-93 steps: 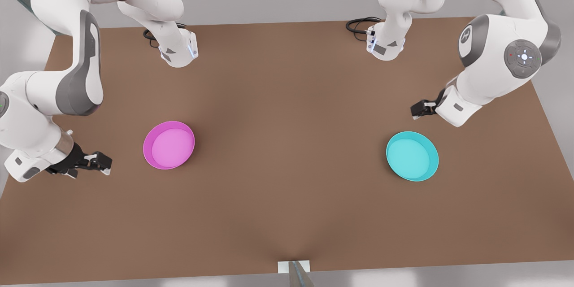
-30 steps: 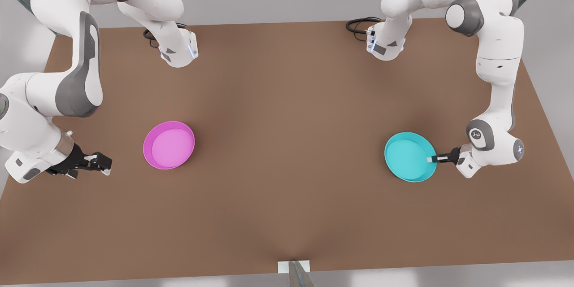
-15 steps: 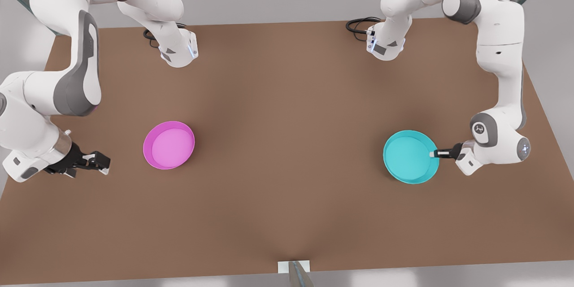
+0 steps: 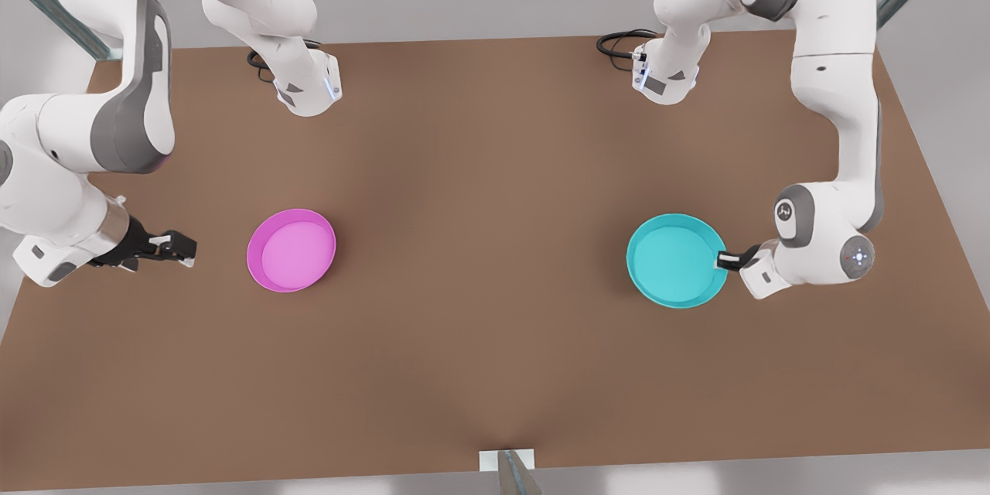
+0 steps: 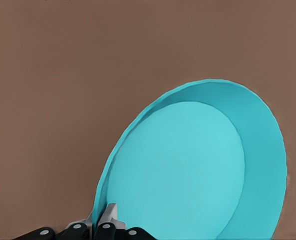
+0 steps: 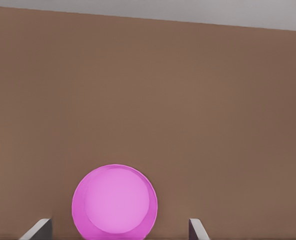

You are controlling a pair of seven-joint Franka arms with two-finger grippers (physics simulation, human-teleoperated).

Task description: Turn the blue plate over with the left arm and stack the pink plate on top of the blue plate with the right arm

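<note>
left end effector (image 4: 725,258) clamped on blue plate (image 4: 674,261) rim, plate extending straight ahead of it above the counter (image 4: 495,325) | right end effector (image 4: 176,250) fingers apart, waiting, pink plate (image 4: 291,250) lying directly ahead, near

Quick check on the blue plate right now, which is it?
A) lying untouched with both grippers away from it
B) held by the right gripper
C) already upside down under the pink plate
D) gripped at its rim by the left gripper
D: the left gripper is shut on the rim of the blue plate, while the right gripper hangs open beside the pink plate, apart from it.
</note>
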